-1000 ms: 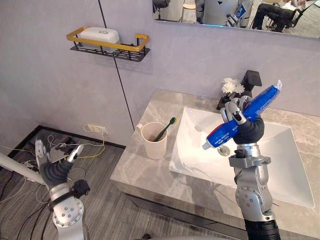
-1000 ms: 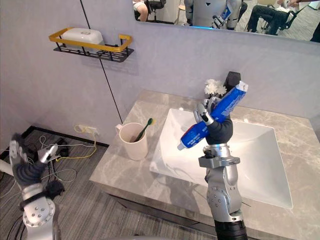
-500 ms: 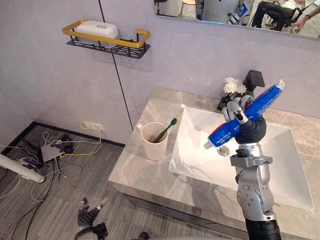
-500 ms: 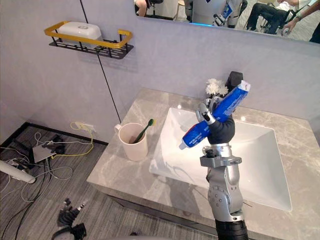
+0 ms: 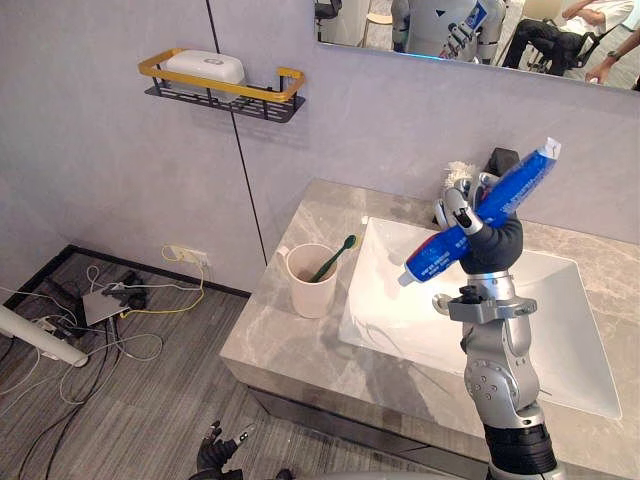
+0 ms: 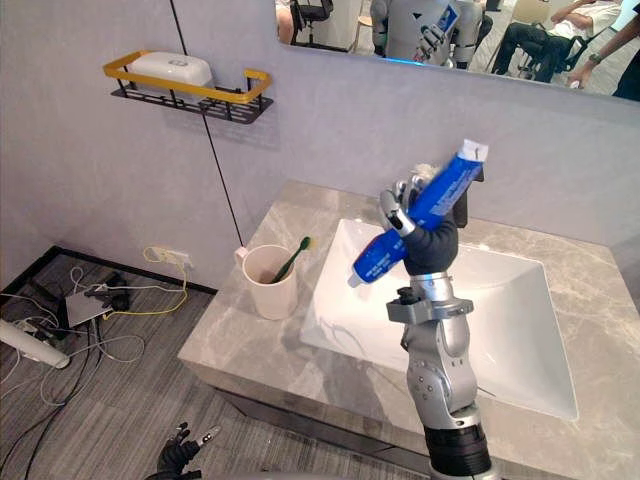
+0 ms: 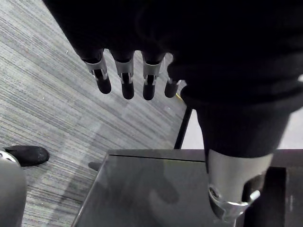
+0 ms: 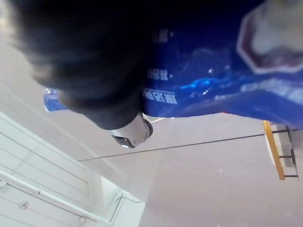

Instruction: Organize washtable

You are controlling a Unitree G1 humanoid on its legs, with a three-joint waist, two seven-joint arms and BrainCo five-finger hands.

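My right hand (image 5: 487, 238) raised over the sink (image 5: 395, 300), fingers (image 5: 449, 205) curled round a tilted blue tube (image 5: 520, 183), my left hand (image 5: 220, 455) low by the floor (image 7: 47, 99), fingers (image 7: 124, 80) straight and loose, holding nothing.

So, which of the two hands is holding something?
The right hand, curled round the blue toothpaste tube over the sink; the left hand hangs low with nothing.
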